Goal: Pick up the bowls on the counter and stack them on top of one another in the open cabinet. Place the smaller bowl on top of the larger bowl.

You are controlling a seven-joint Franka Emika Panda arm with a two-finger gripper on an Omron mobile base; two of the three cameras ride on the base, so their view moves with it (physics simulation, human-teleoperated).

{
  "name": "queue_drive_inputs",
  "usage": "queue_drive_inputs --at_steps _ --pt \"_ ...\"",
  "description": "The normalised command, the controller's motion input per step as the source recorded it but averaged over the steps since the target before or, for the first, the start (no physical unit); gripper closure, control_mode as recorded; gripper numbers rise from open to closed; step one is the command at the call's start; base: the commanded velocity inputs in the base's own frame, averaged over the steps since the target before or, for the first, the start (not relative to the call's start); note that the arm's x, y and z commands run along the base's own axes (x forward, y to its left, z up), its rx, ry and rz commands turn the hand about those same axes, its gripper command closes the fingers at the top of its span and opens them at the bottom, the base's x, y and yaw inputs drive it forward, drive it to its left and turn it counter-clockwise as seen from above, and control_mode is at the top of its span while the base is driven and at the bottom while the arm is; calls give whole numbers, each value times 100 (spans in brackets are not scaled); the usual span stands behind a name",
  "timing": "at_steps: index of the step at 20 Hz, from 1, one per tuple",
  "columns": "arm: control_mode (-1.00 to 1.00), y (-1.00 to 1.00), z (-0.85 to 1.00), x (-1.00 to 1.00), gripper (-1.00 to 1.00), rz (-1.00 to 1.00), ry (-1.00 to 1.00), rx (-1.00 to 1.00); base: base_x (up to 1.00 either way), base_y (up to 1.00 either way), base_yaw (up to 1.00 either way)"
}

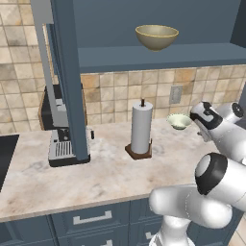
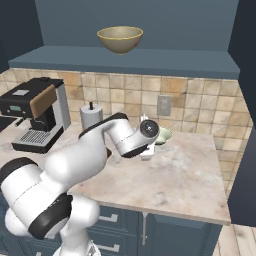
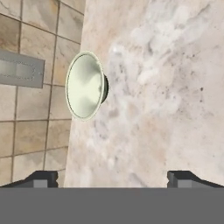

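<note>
On the far left, well apart from the end effector (image 3: 112, 178), an espresso machine (image 1: 62, 144) stands on the bench (image 1: 110, 178), and nearer to it is a paper towel roll (image 1: 141, 127) on its holder. Above and to the left of the end effector, the larger bowl (image 1: 156, 37) sits upright on the shelf of the open cabinet (image 1: 158, 55), mouth upward; I judge it is there as the base of the stack, so the first half of the task looks done. The smaller bowl (image 3: 85, 85) rests on the bench near the tiled wall, below a wall outlet (image 2: 164, 105), just ahead of the end effector and a little to the side in the hand view, not between the fingers. It also stands upright with its opening upward; being round, it has no long axis. The end effector's fingers are spread wide and hold nothing, probably prepared to descend over the rim of this bowl.
</note>
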Motion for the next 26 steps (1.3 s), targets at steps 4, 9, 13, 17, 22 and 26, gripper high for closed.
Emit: queue_drive_inputs --at_steps 4,9,13,17,22,26 --pt "-100 -11 -19 25 -100 2 -2 0 0 0 0" --pt "-100 -12 -17 28 -100 2 -2 0 0 0 0" --pt "-100 -13 -17 29 -100 1 -1 0 0 0 0" --pt "-100 -17 -21 29 -100 2 0 3 0 0 0" --pt "-100 -12 -21 31 -100 2 0 1 0 0 0" --pt "-100 -7 -24 29 -100 2 -1 0 0 0 0"
